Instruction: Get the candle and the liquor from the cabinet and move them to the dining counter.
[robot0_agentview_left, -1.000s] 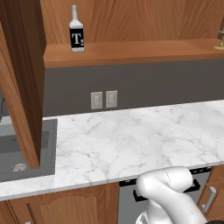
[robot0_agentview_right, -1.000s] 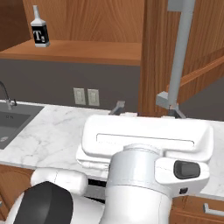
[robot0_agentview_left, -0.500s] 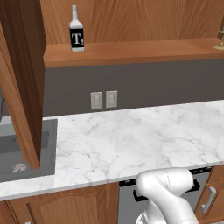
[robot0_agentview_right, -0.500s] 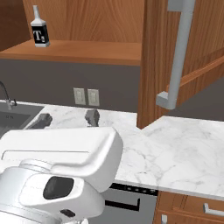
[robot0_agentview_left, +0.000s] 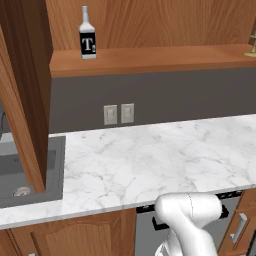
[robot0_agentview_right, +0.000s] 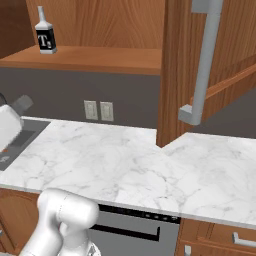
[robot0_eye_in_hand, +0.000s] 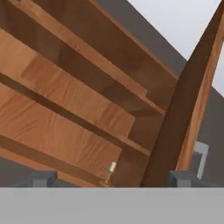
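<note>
Your two-finger gripper (robot0_eye_in_hand: 109, 180) stands with its jaws spread wide and nothing between them; its dark finger tips (robot0_eye_in_hand: 40, 179) point up under the shelves of the reddish-brown wooden wall cabinet (robot0_agentview_left: 150, 60), whose doors hang open. The small square-bodied liquor bottle with the black "T" label (robot0_agentview_left: 87, 35) stands upright at the left of the lowest shelf, well clear of anything else. The cream candle on its olive-gold base (robot0_eye_in_hand: 110, 172) sits at the far right end of that shelf, small and partly cut off at the edge of the left base view (robot0_agentview_left: 251, 46).

Recommendation: choose one item and square the hand to it before closing in. Come in level with the shelf, not from beneath. Keep clear of the open door with the long grey bar handle (robot0_agentview_right: 202, 65). For the bottle, grip the square body, not the slim neck. Both items remain to be carried to the dining counter.
</note>
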